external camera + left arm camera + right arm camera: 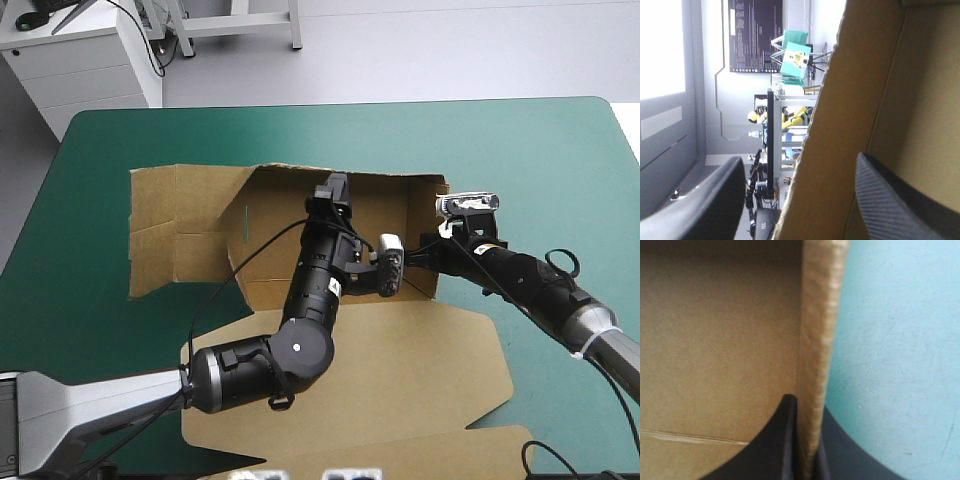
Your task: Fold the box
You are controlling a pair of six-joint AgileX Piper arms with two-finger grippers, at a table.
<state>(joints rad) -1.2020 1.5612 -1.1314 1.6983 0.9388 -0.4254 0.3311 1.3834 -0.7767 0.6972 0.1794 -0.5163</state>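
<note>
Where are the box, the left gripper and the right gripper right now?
box point(400, 370): high view, on its flat near panel.
left gripper point(799, 157): left wrist view, midway between open fingertips, astride a raised wall.
right gripper point(807, 402): right wrist view, midway between fingertips pinching a wall's edge.

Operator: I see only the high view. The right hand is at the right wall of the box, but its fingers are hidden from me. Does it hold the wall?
Observer: Yes. The right hand is shut on the box. The wall's edge sits between its fingers, one inside the box and one on the side of the teal-green cover.
Operator: And the left hand, at the far wall?
Observer: The left hand is open. Its fingers stand apart, with the raised wall between them.
</note>
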